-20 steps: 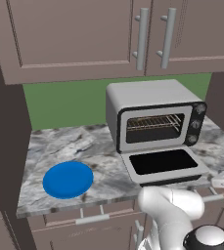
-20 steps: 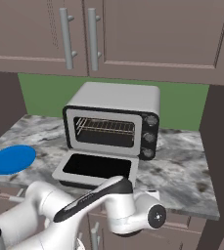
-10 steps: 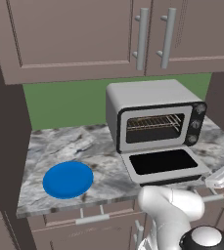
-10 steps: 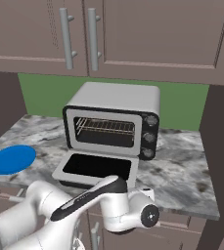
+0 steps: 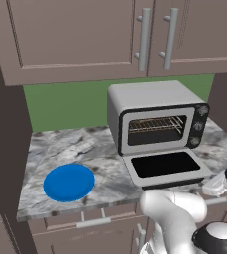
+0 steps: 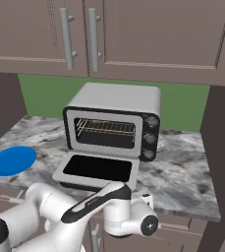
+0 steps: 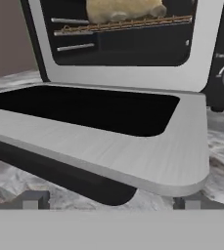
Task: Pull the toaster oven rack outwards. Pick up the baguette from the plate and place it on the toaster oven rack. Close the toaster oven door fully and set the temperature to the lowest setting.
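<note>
The boxy silver-grey metal toaster oven [image 5: 157,116] stands on the grey marbled stone counter [image 5: 85,149], toward its right half, with its back near the green wall. One rectangular silver-framed door with a dark glass window [image 5: 165,166] lies folded down flat in front of the cavity, and its front edge reaches close to the counter's front edge. In my hand view, that door's rounded front corner [image 7: 191,180] sits just ahead of me, with the dark handle bar [image 7: 59,173] running below the door's lip.

Open counter lies left of the oven, between it and the round flat bright blue plate [image 5: 69,182], which rests near the front-left corner, well apart from the oven. More open counter lies right of the oven in the right base view. Brown wall cabinets hang above the oven.

My gripper [image 7: 111,205] hovers low in front of the door edge. My fingers [image 7: 33,199] are spread wide apart; they hold nothing and touch nothing.

Count: one oven, one door, one plate, one thin brownish-silver wire rack [image 7: 123,24], and one tan-golden baguette [image 7: 123,10]. The baguette lies on the rack inside the cavity. Three dark knobs [image 6: 152,138] sit on the oven's right panel.
</note>
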Available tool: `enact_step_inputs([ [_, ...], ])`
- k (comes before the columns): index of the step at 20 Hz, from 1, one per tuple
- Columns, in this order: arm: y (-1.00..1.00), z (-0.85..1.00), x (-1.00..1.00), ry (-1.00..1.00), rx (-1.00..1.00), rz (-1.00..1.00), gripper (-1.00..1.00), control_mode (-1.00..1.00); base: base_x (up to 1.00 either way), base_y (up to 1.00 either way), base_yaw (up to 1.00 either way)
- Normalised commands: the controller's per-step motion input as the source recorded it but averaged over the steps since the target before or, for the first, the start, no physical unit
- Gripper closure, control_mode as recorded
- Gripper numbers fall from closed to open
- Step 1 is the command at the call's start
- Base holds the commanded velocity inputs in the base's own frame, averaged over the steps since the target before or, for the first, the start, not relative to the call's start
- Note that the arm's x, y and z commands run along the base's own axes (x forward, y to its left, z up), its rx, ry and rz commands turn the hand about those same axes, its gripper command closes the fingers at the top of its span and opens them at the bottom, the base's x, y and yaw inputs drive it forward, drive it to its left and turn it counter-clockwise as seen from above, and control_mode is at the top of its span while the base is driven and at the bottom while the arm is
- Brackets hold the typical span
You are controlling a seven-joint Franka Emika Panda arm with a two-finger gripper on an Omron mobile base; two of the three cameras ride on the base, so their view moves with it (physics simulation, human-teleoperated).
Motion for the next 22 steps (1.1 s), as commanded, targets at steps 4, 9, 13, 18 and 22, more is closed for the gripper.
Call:
enact_step_inputs([
  [4, 0.0, 0.0, 0.24, -0.06, 0.02, 0.08, -1.0, -1.0, 0.0, 0.0, 0.0],
  [9, 0.0, 0.0, 0.38, 0.0, 0.0, 0.05, -1.0, -1.0, 0.0, 0.0, 0.0],
  [13, 0.04, -0.05, 0.26, 0.0, 0.01, 0.07, -1.0, -1.0, 0.0, 0.0, 0.0],
  [18, 0.21, 0.22, 0.16, -0.02, 0.06, 0.01, -1.0, -1.0, 0.0, 0.0, 0.0],
  [22, 0.49, 0.89, 0.43, -0.07, 0.01, 0.0, -1.0, -1.0, 0.0, 0.0, 0.0],
])
